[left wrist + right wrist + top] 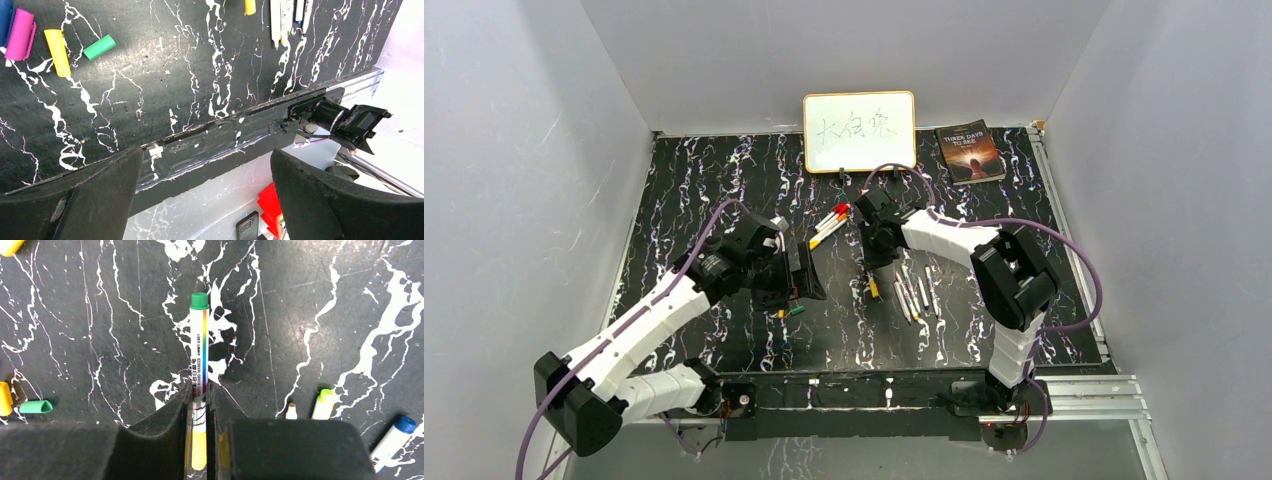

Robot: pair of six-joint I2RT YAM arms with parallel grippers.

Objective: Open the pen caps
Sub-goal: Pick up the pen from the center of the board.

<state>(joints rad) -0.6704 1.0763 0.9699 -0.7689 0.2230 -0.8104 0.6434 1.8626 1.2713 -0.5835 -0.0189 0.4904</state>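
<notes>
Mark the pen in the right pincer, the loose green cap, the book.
Pen (198, 355): right wrist view, printed barrel.
Green cap (99, 47): left wrist view, its side.
Book (970, 152): top view, cover.

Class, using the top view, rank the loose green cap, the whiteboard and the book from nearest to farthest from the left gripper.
1. Green cap, on the table beside the left gripper, on its near side.
2. Whiteboard, standing at the back centre.
3. Book, at the back right.
</notes>
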